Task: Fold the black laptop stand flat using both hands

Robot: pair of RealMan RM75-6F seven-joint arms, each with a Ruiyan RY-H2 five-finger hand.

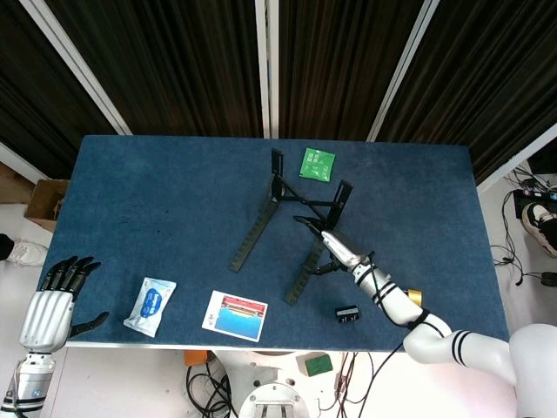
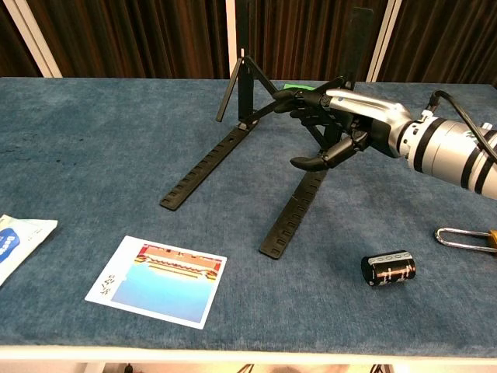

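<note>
Nearest, along the front edge of the blue table [image 1: 157,183], lie a white and blue packet [image 1: 150,306] toward the front-left corner and a printed card [image 1: 235,315] just right of it. Off the table's front-left corner the left hand [image 1: 54,305] hangs with its dark fingers spread and holding nothing, well apart from everything on the cloth. Further right near the front edge sits a small black cylinder [image 2: 388,268], and beside it, toward the right edge, a padlock [image 2: 464,235] shows only partly in the chest view.

Behind these, in the middle of the table, stands the black laptop stand [image 1: 261,218], unfolded: two slotted rails run from the front toward the back, joined by a crossbar, with upright pieces rising at their far ends. The right hand [image 2: 338,128] reaches in from the front-right over the right rail [image 2: 295,210]. Its fingers [image 2: 299,101] stretch toward the crossbar region while the thumb curls below, near the rail's upper part. Whether the fingers actually close on the stand or merely touch it cannot be told from either view; the palm sits just above the rail. The left rail [image 2: 206,167] lies untouched, apart from the hand.

Farthest back, just beyond the stand toward the rear edge, lies a green packet [image 1: 317,164].
</note>
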